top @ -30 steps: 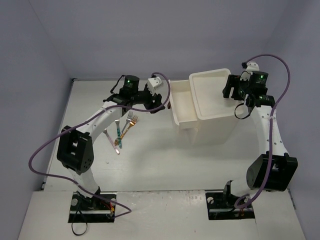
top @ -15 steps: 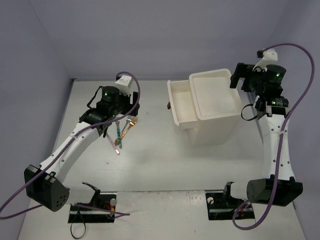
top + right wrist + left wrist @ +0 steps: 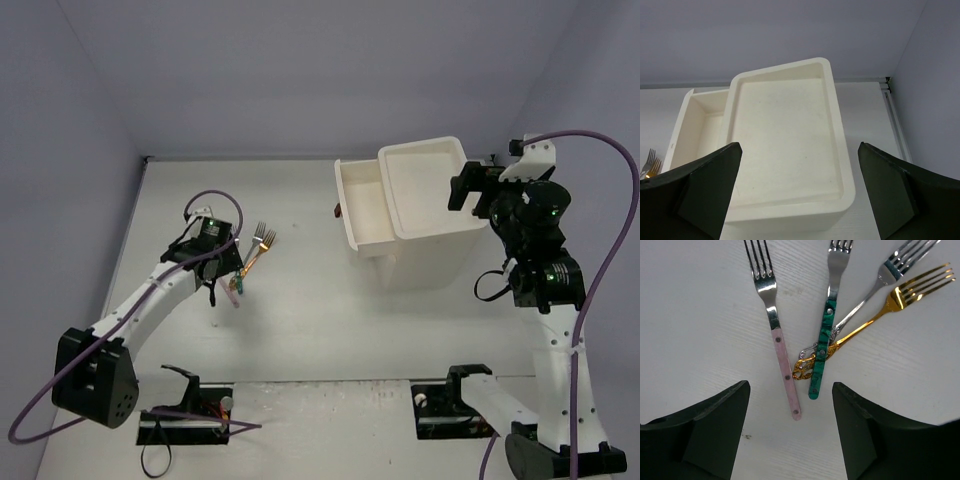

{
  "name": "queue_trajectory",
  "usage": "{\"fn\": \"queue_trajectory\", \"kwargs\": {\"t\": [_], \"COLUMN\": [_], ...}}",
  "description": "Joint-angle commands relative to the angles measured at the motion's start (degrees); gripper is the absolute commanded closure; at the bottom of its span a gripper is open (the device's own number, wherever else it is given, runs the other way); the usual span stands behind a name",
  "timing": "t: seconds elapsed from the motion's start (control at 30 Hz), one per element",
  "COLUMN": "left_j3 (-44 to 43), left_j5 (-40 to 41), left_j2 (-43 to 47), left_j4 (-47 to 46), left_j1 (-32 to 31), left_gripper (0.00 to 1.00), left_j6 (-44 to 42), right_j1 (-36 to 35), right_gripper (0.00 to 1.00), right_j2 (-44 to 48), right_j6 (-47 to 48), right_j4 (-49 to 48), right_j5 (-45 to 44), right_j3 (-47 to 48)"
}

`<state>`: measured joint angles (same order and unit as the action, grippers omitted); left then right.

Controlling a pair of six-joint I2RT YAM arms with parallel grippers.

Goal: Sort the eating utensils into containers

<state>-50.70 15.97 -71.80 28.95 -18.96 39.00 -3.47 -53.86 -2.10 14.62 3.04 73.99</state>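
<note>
worktop (image 3: 320,320): white; carries the unit at the right rear and the forks at the left.
unit (image 3: 430,190): white box; its recessed top is bare in the right wrist view.
drawer (image 3: 362,205): pulled out to the left, toward the forks; the inside looks bare; a brown handle (image 3: 337,211) is on its left face.
right arm (image 3: 545,270): reared up beside the unit, well apart from the forks; its jaws are spread and hold nothing, both fingers (image 3: 700,190) framing the unit top.
left arm (image 3: 150,295): the nearer arm by far, its wrist is over the fork handles; its jaws are spread wide and hold nothing, fingers (image 3: 705,430) low on either side.
forks: four, fanned out, all on the worktop; tines point away from the jaws, handle ends toward them.
pink fork (image 3: 782,357): lies apart from the others; long axis runs nearly straight out from the gap, handle end just ahead of it. Judged the easiest pick.
green fork (image 3: 824,340): just right of pink; its handle crosses the two below.
gold fork (image 3: 880,310), silver fork (image 3: 875,290): slant off to the right, handle ends touching the green handle.
top view: gives the route from forks to drawer, but the pink fork barely shows.
left wrist view: gives the count and the crossings, but no drawer.
right wrist view: only tines (image 3: 650,162) at its left edge.
</note>
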Motion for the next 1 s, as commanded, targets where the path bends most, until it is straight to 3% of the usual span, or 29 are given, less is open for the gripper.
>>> {"fn": "queue_trajectory", "kwargs": {"t": [0.0, 0.27, 0.43, 0.63, 0.83, 0.97], "left_j3": [-0.88, -1.11, -2.13, -2.53, -3.09, -4.26], "left_j5": [4.71, 3.11, 1.24, 0.50, -0.40, -0.76], "left_j2": [-3.99, -10.29, -14.60, -19.78, -18.63, -12.17], "left_j4": [-1.00, -3.95, -5.05, -5.52, -3.05, -1.83], "left_j1": [1.80, 6.32, 6.92, 7.01, 7.19, 7.13], "left_gripper": [0.39, 0.45, 0.46, 0.54, 0.97, 1.00], "left_j6": [10.99, 14.61, 14.97, 15.98, 16.38, 13.88], "right_j1": [-2.03, -4.86, -6.21, -6.95, -7.51, -7.59], "right_gripper": [0.00, 0.00, 0.00, 0.00, 0.00, 0.00], "right_j2": [3.24, 7.77, 9.32, 10.46, 11.31, 11.43], "right_j6": [0.40, 0.85, 1.57, 1.57, 3.32, 3.58], "right_j4": [-2.98, -2.32, -2.32, -2.23, -2.05, -2.05], "right_j5": [-4.65, -5.13, -5.43, -5.91, -6.80, -7.26], "right_j3": [-3.02, -6.92, -8.61, -9.79, -10.09, -10.18]}}
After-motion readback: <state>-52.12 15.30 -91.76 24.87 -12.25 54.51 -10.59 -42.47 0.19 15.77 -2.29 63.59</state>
